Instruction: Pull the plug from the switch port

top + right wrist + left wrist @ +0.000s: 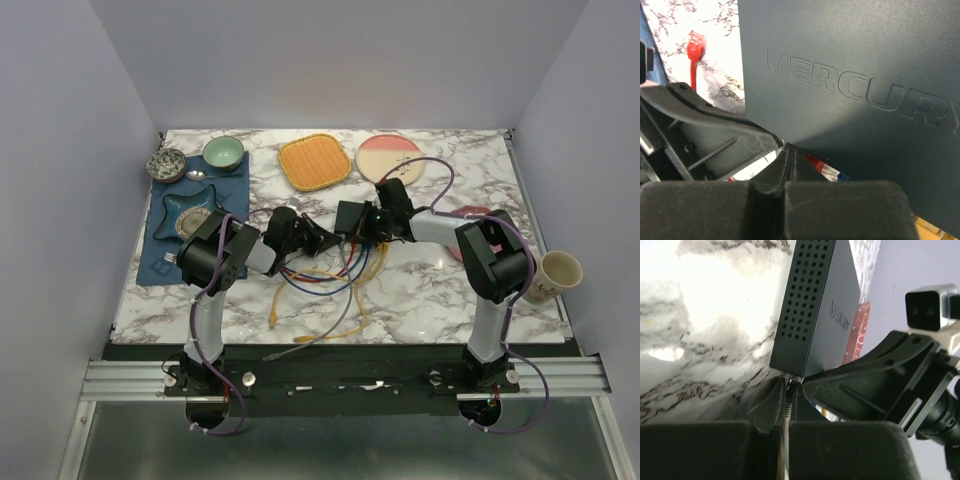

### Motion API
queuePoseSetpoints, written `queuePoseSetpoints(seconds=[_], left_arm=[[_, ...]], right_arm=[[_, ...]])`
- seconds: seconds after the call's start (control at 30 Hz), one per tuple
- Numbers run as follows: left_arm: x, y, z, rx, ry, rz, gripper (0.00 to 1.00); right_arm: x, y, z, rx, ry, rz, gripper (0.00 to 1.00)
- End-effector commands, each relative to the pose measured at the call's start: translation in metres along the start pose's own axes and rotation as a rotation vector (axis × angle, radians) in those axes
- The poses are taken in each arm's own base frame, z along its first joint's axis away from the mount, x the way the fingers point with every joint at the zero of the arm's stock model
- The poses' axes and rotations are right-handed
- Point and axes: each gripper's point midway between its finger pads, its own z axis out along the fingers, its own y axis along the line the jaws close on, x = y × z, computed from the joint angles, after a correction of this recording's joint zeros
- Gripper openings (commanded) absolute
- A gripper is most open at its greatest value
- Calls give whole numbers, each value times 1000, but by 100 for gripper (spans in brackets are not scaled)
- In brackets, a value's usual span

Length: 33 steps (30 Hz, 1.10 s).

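Switch: a flat, thin, matte dark grey box (352, 214) is seen at the middle of the table (450, 290), between the two grippers.
Switch casing: the smooth broad face is embossed with the word MERCURY, and a narrow side wall is pierced with rows of small round holes.
Left gripper: the black jaws (788, 390) are pressed together at the switch's near edge, with a thin ribbed cable (788, 406) pinched between the pads.
Right gripper: the black moulded jaws (788, 157) are closed on each other at the edge of the switch's broad face; whether the casing is touched cannot be told.
Red plug: a bright red plastic connector (694, 40) is seen lying on the tabletop beside the switch, apart from it.
Loose cords: blue, red, yellow and grey strands (330, 290) are looped on the tabletop just in front of the switch.
Tabletop: a glossy white marble pattern is veined in grey.
Far edge: a square orange plate (315, 162) with a ribbed surface is set beside a round pink and cream plate (390, 157).
Left side: a green bowl (223, 152) and a patterned bowl (166, 165) are laid on a dark blue mat (232, 190).
Right edge: a pale paper cup (558, 272) is seen.
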Motion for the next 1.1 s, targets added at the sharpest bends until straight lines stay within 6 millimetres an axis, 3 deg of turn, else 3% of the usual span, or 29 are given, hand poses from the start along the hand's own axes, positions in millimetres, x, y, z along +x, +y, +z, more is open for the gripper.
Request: queuePoseSetpoints(seconds=[0.0,0.17,0.37,0.4,0.47,0.53,0.57,0.63,0.67,0.73,0.87,0.9,0.97,1.0,1.07], left_arm=[[55,108,-34,-359,173,-75,0],[60,112,-47,-388,187,-55,0],[43,98,-71,-385,106,-27,0],[35,82,-75,-354,78,5,0],[22,73,-81,-359,37,26,0],[6,44,-85,-319,-10,89,0],[2,46,-92,-360,-26,93,0],[-10,26,-100,-343,-71,132,0],[-19,31,-108,-392,-105,123,0],[-31,23,-121,-406,-158,133,0],[-51,47,-148,-545,-219,106,0],[-56,56,-153,-571,-225,83,2],[-56,64,-157,-595,-221,67,17],[-58,63,-159,-594,-228,68,38],[-59,64,-162,-602,-243,70,53]], right_arm=[[-13,-12,14,77,-30,-5,1],[-15,-13,16,85,-37,9,1],[-17,-10,5,80,-64,-1,1],[-17,-10,2,78,-74,-2,1],[-27,5,-12,18,-139,-23,1],[-33,15,-24,-10,-174,-51,1],[-39,25,-36,-32,-202,-68,1],[-40,24,-45,-24,-231,-82,3],[-41,23,-51,-21,-246,-86,3],[-42,22,-62,-11,-282,-100,3],[-36,9,-65,25,-288,-92,3],[-34,7,-63,29,-280,-88,3],[-28,2,-57,37,-258,-81,4],[-27,0,-56,38,-253,-76,4],[-28,0,-54,42,-253,-81,4]])
